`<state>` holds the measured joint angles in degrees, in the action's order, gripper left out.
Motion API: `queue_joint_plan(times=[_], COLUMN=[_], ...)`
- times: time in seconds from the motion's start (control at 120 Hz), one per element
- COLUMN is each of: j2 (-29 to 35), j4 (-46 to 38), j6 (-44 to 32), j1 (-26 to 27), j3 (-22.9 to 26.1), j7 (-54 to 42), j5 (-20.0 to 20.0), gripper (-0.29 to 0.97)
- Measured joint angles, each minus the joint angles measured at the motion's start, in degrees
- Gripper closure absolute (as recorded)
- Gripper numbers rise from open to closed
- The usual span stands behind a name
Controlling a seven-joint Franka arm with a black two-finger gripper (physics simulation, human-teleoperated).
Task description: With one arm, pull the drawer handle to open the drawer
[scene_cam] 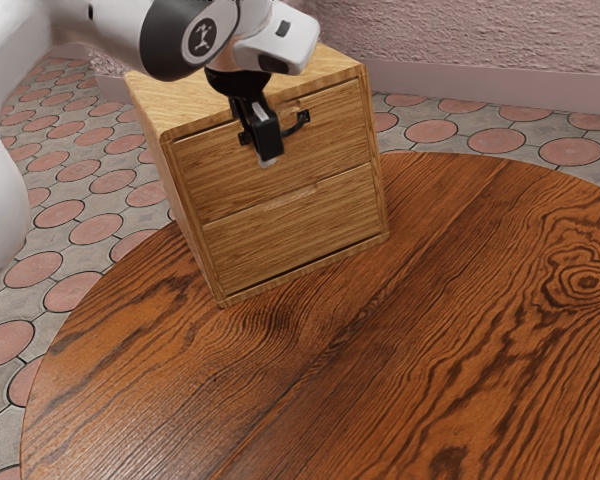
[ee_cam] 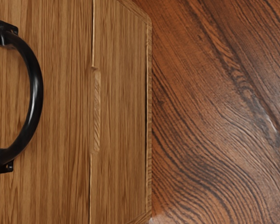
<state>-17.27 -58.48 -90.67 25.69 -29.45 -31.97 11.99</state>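
Note:
A small light-wood cabinet [scene_cam: 180, 100] with two drawers stands on the round dark wooden table [scene_cam: 380, 350]. The top drawer [scene_cam: 310, 160] lies flush with the cabinet front and carries a black curved handle [scene_cam: 298, 121]. My gripper [scene_cam: 263, 138] hangs in front of that drawer, over the end of the handle nearer the exterior view's left. In the wrist view the whole black handle [ee_cam: 30, 93] arcs free over the top drawer's front [ee_cam: 60, 154], with nothing around it. The lower drawer [ee_cam: 121, 116] lies below it.
The lower drawer [scene_cam: 295, 228] has a shallow notch at its top edge and no handle. The cabinet sits near the table's far edge; beyond it is a floor of pink round tiles [scene_cam: 80, 190] and a pink wall [scene_cam: 480, 30]. Bare tabletop [ee_cam: 214, 116] stretches in front of the cabinet.

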Motion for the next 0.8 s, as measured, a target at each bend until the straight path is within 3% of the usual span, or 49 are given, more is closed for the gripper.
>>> queue_joint_plan(times=[0.317, 0.592, 0.8], j2=[-2.2, -2.72, -6.6], j4=[-1.17, -1.39, 2.61], j6=[-4.96, -6.11, -7.06], j1=[-3.76, -2.67, -3.72], j3=[-1.46, -1.45, -3.32], j7=[-8.94, -13.61, -16.18], j5=[-4.4, -9.03, -10.73], gripper=[0.0, 0.0, 0.0])
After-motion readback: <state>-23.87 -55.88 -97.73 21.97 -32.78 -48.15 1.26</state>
